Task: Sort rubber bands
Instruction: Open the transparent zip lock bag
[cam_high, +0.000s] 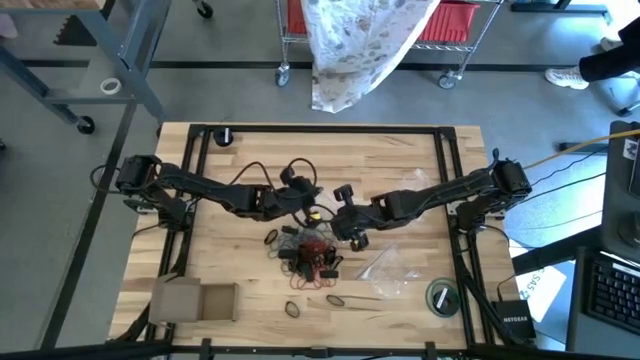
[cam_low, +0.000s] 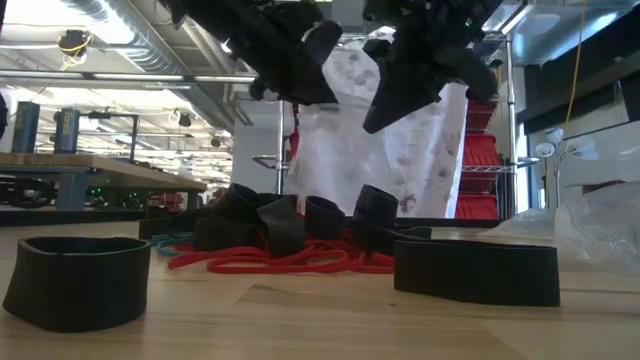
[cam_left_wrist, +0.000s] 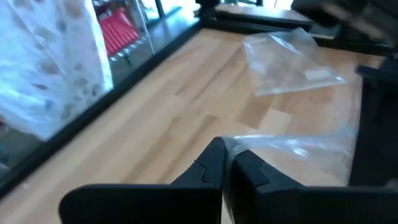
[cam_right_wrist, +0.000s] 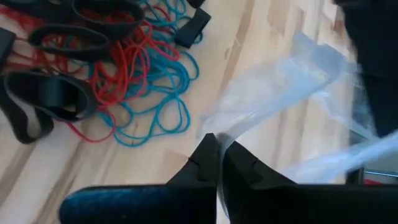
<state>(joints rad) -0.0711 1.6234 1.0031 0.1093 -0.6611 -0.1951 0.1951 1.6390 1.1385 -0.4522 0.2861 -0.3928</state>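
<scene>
The rubber bands (cam_high: 308, 255) lie in a tangled pile of red, teal and black loops (cam_right_wrist: 124, 68) on the wooden table near its middle. Two wide black bands (cam_low: 75, 280) (cam_low: 475, 270) lie apart, closer to the near edge. Both grippers hang close together above the pile's far side. My left gripper (cam_high: 312, 212) and my right gripper (cam_high: 345, 228) are each shut on a clear plastic bag (cam_left_wrist: 298, 152) (cam_right_wrist: 273, 93) that stretches between them. The low view shows both grippers (cam_low: 300, 60) (cam_low: 400, 90) well above the table. My left gripper pinches a thin edge of the clear bag (cam_left_wrist: 231, 148) between its two fingers. The film runs away from the fingers toward the other arm, lifted off the table. My right gripper pinches the clear bag's edge (cam_right_wrist: 219, 138) between its two fingers, slanting down from the table's right. The film spreads away from the fingers, above the wood.
A second clear bag (cam_high: 385, 265) lies flat on the table right of the pile. A cardboard box (cam_high: 195, 300) sits at the near left, a green tape roll (cam_high: 440, 297) at the near right. A black frame (cam_high: 330, 130) rims the table.
</scene>
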